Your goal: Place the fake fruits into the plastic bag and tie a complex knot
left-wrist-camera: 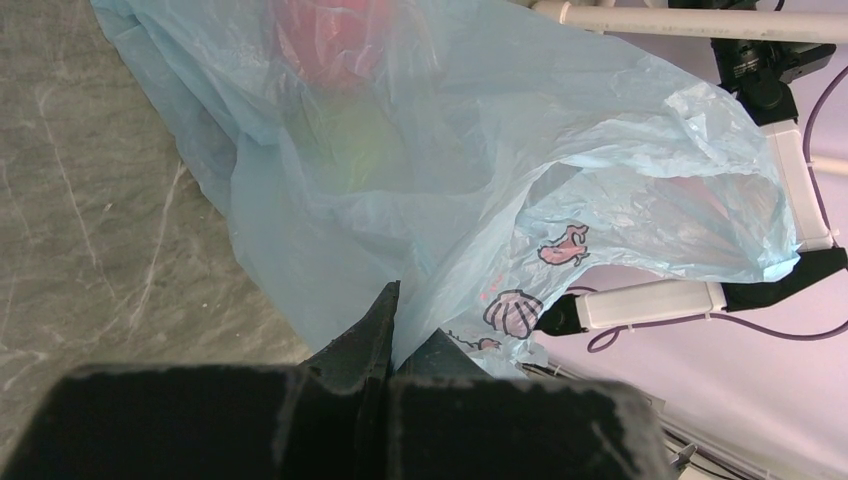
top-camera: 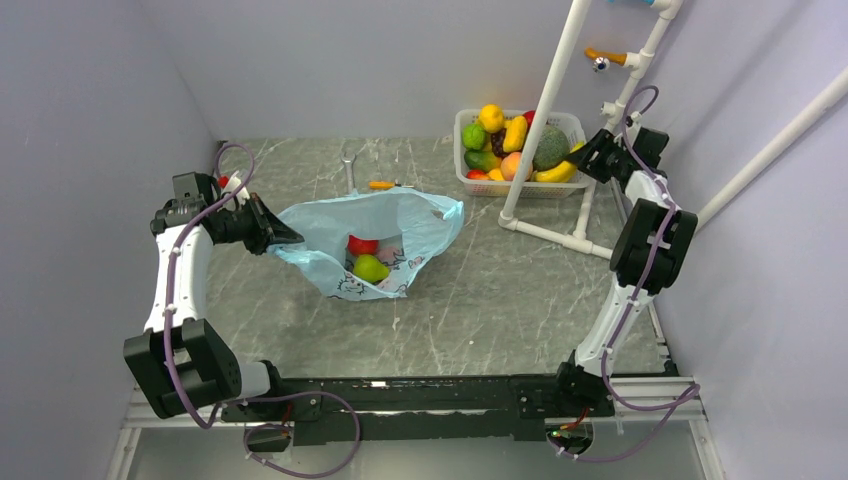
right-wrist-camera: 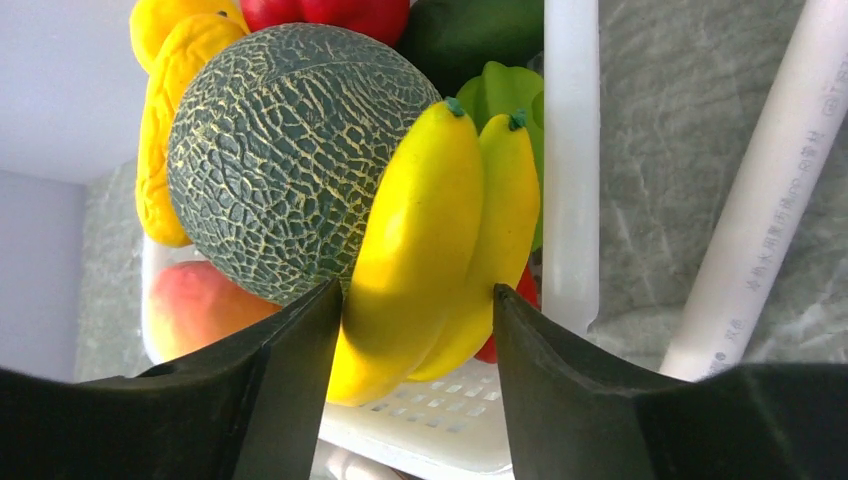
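Right gripper [right-wrist-camera: 418, 300] first: its two dark fingers stand apart, one on each side of the yellow bananas [right-wrist-camera: 430, 220], right up against the skin, and I cannot tell if they are pressing or only flanking. The bananas lean on the big netted green melon [right-wrist-camera: 270, 150], with an orange peach [right-wrist-camera: 195, 305] tucked below it and a lumpy yellow fruit [right-wrist-camera: 160, 130] on the far side, all heaped in the white mesh basket [right-wrist-camera: 430, 425]. A white pipe [right-wrist-camera: 570, 150] stands upright just beside the bunch. Over to the left gripper [left-wrist-camera: 400, 330]: fingers together, pinched tight on an edge of the light-blue plastic bag [left-wrist-camera: 480, 130], holding that side up off the table [top-camera: 500, 300]. The bag lies near the middle of the table with its mouth gaping upward, well apart from the basket. Inside sit a red fruit [top-camera: 362, 244] and a green fruit [top-camera: 371, 268], touching each other. An orange-handled screwdriver [top-camera: 380, 185] lies just behind the bag. No knot in the bag's neck yet.
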You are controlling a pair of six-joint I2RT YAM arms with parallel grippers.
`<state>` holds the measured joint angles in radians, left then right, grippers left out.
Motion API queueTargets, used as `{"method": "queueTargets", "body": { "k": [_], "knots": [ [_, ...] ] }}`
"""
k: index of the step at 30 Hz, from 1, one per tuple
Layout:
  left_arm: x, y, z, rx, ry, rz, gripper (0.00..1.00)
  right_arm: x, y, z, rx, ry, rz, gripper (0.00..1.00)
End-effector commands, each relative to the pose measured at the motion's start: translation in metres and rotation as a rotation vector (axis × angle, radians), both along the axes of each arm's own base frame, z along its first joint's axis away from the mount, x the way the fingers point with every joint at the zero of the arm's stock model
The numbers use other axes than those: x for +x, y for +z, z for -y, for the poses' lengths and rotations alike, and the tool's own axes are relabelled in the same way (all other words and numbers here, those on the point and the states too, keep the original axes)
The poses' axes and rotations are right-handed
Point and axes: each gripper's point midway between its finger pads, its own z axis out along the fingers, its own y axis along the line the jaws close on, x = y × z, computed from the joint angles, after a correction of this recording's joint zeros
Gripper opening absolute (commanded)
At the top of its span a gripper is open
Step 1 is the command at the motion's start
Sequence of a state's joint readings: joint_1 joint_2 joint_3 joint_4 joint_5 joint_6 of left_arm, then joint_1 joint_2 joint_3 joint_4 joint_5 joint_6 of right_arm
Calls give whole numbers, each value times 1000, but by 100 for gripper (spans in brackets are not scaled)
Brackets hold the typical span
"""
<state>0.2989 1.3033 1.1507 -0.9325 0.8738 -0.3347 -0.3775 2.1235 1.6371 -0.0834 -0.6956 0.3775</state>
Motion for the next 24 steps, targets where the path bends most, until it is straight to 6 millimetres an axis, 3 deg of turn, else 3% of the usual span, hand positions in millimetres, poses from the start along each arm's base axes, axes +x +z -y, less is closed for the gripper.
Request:
{"method": "queueTargets", "body": {
  "k": [1, 5, 12, 17, 24],
  "knots": [
    [6, 10, -3, 18, -2, 45, 0, 3, 14, 9, -128, -12, 16, 55],
    [6, 11, -3, 20, -1, 46, 0, 4, 31, 7, -144, -11, 50, 44],
    [6, 10, -3, 21, -1, 45, 0, 3, 82, 11, -207, -27, 137, 22],
    [6, 10, -3, 21, -1, 47, 0, 1, 96, 14, -226, -46, 143, 1],
    [3, 10, -3, 23, -1, 48, 0, -2, 125, 16, -247, -72, 185, 0]
  ]
}}
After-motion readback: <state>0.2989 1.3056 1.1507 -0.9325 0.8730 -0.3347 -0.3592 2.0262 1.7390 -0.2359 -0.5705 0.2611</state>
